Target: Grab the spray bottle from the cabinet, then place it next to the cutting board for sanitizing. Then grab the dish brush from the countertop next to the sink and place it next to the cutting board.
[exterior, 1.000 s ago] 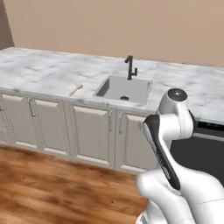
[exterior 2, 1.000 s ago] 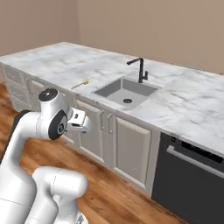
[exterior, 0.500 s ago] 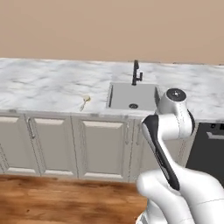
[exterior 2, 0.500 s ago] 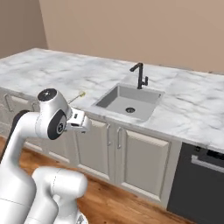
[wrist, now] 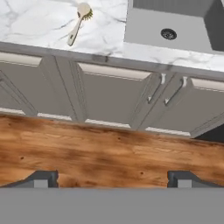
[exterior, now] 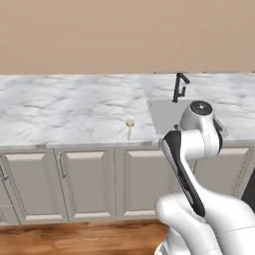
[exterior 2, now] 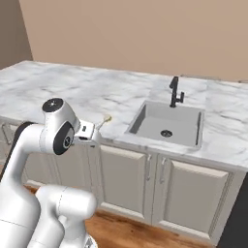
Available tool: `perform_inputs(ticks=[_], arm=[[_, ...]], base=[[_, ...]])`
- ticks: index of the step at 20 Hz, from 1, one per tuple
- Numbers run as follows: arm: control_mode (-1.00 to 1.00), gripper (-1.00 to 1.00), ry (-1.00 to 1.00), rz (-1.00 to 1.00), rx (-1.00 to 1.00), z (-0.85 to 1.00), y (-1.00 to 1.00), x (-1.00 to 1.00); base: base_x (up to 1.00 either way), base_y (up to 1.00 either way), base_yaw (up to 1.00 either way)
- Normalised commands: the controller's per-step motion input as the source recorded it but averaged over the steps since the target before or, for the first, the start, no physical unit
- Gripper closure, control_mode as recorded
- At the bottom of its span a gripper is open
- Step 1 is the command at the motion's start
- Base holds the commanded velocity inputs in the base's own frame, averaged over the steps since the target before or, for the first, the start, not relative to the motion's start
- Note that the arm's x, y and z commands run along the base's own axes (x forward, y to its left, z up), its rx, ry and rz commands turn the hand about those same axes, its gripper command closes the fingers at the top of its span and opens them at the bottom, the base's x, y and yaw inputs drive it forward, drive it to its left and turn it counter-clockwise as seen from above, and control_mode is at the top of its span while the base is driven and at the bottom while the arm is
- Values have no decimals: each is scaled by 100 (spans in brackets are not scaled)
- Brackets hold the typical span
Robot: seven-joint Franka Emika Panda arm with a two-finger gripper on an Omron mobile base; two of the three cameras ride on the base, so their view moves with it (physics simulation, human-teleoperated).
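The dish brush [exterior: 129, 127], a thin pale stick with a small yellowish head, lies on the white marble countertop [exterior: 64, 109] just left of the sink [exterior: 167, 112]. It is also seen on the countertop [exterior 2: 72, 87] as the brush [exterior 2: 102, 121] beside the sink [exterior 2: 167, 123]. My gripper [exterior 2: 91, 135] hangs in front of the counter edge, below and short of the brush, and holds nothing. In the hand view my gripper [wrist: 113, 178] stands open, with the brush [wrist: 78, 24] far ahead at the upper left. The spray bottle and cutting board are out of view.
A black angular faucet [exterior 2: 174, 92] rises behind the basin. Pale panelled doors [wrist: 113, 100] with slim handles line the front under the countertop, above a wooden floor [wrist: 109, 148]. A dark appliance front [exterior 2: 240, 218] stands at the far right.
The base has driven, so the whole scene has shifted: the sink and brush now sit further right in the left base view. The arm keeps its pose and the gripper stays open.
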Motion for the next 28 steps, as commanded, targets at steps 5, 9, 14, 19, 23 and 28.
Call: perform_inputs(ticks=[5,9,14,19,23,28], arm=[[100,-100,0,0,0,0,0,0],[100,-100,0,0,0,0,0,0],[100,-100,0,0,0,0,0,0],[100,-100,0,0,0,0,0,0],[100,-100,0,0,0,0,0,0],[-100,-100,0,0,5,-21,0,13]], base=[[60,74,-16],[91,0,0],[59,6,0],[57,49,-7],[44,34,-11],[23,7,-3]])
